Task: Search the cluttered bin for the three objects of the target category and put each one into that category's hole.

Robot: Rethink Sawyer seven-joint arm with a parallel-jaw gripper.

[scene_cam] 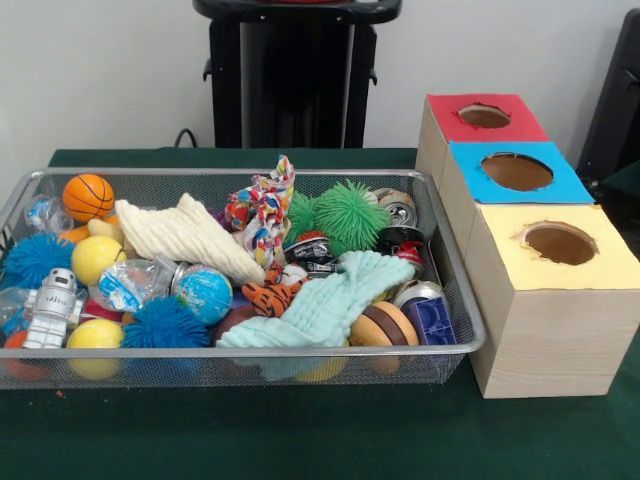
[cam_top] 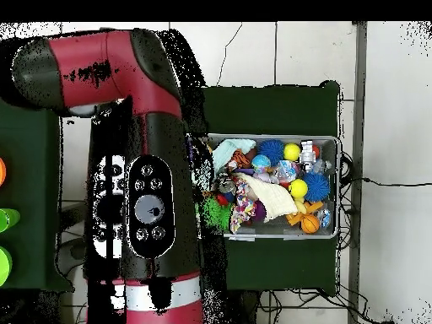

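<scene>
We see the cluttered bin (scene_cam: 455,290) beside three holed boxes (scene_cam: 545,300); the end effector is out of sight.

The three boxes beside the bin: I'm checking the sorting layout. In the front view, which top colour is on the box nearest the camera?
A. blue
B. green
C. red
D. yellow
D: the yellow-topped box sits nearest the camera, with the blue-topped box behind it and the red-topped box farthest back, all beside the wire bin.
</scene>
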